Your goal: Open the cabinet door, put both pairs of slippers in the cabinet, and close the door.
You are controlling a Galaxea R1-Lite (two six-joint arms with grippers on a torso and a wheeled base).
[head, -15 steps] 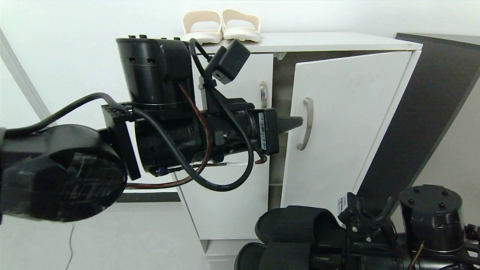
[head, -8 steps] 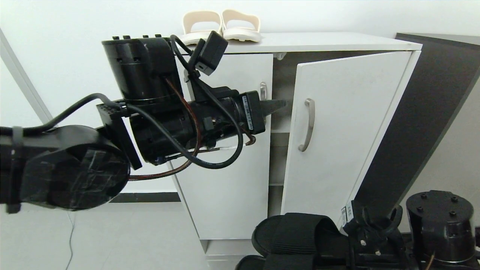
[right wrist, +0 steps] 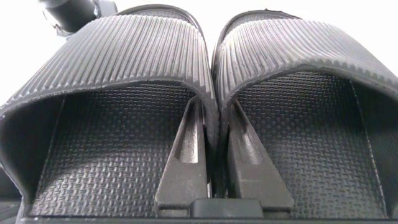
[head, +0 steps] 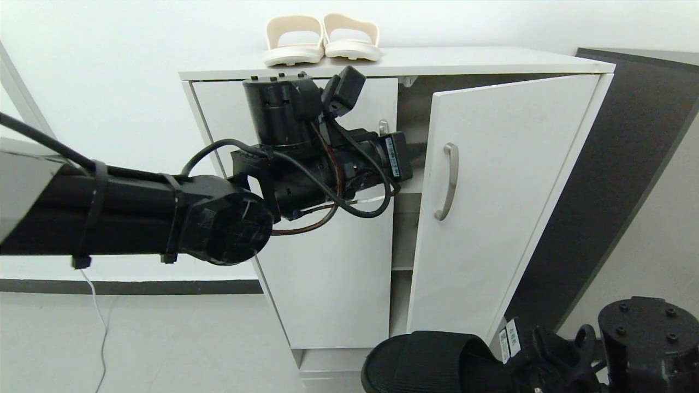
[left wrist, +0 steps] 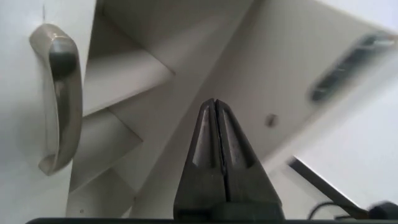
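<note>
My left gripper (left wrist: 215,109) has its fingers pressed flat together with nothing between them. Their tips sit in the gap between the two doors of the cabinet (head: 327,295). The metal handle (left wrist: 62,106) of the shut left door is just beside them and apart from them. Past the tips, white shelves (left wrist: 118,74) show inside the cabinet; I cannot tell what lies on them. The right door (head: 491,191) stands ajar, hinged on its right, its own handle (head: 448,180) untouched.

My right gripper (right wrist: 211,124) is clenched on the black slippers (right wrist: 124,68). One finger is inside each slipper, pinching the two inner side walls together. This pair hangs low at the near right, in front of the cabinet's foot.

The beige slippers (head: 322,38) rest side by side on the cabinet's top, toward the far left.
</note>
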